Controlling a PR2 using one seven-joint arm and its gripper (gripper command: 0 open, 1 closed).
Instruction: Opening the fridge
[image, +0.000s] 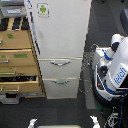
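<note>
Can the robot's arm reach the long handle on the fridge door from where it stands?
Probably not yet: the robot stands at the exterior view's bottom edge, the handle runs down the fridge door's far left edge.

Fridge (60, 45) top cut off by upper edge, sticker (43, 9) figure too blurry to read, robot (114, 70) cropped at the exterior view's bottom edge, gripper only partly visible.

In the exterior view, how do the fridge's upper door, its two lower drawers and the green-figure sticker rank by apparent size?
1. Upper door, clearly the largest.
2. Upper drawer and lower drawer: these look about alike, so I do not rank them.
3. Green-figure sticker, the smallest.
</note>
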